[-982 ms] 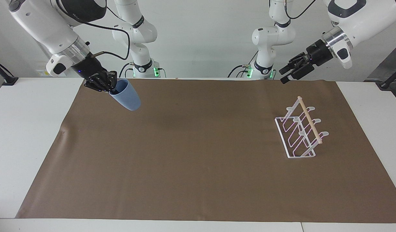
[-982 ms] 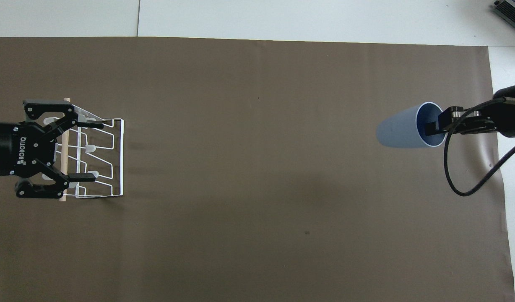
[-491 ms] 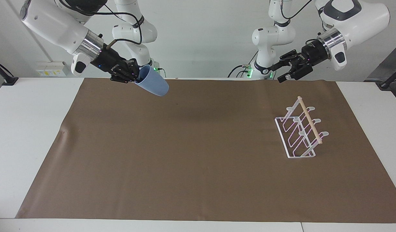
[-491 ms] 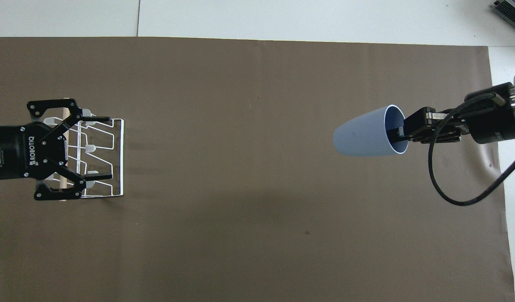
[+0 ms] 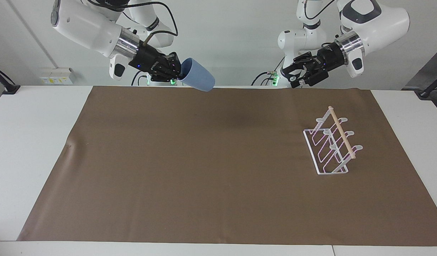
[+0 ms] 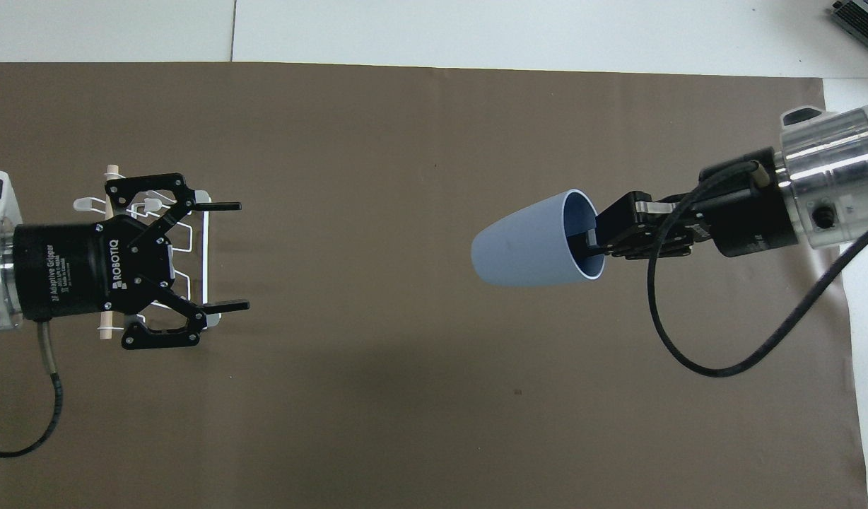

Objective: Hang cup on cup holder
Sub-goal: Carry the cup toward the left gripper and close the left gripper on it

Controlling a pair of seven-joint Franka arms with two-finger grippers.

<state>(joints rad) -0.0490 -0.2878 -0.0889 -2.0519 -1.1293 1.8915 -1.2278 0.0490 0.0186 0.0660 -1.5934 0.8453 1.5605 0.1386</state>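
Observation:
The light blue cup (image 5: pixel 199 80) hangs on its side high above the brown mat, base pointing toward the left arm's end. My right gripper (image 5: pixel 179 73) is shut on its rim, one finger inside the cup (image 6: pixel 526 240) in the overhead view, where the right gripper (image 6: pixel 593 244) comes from the right arm's end. The white wire cup holder (image 5: pixel 332 142) with its wooden rod stands on the mat toward the left arm's end. My left gripper (image 5: pixel 293 73) is open and empty, high in the air. From overhead the left gripper (image 6: pixel 229 256) covers much of the cup holder (image 6: pixel 206 254), without touching it.
A brown mat (image 5: pixel 218 170) covers most of the white table (image 5: pixel 26 142). A black cable (image 6: pixel 688 353) loops down from the right wrist. Nothing else stands on the mat between the cup and the holder.
The right arm has lifted the cup and carried it toward the middle of the table. The left gripper, still open, has also moved toward the middle, over the cup holder.

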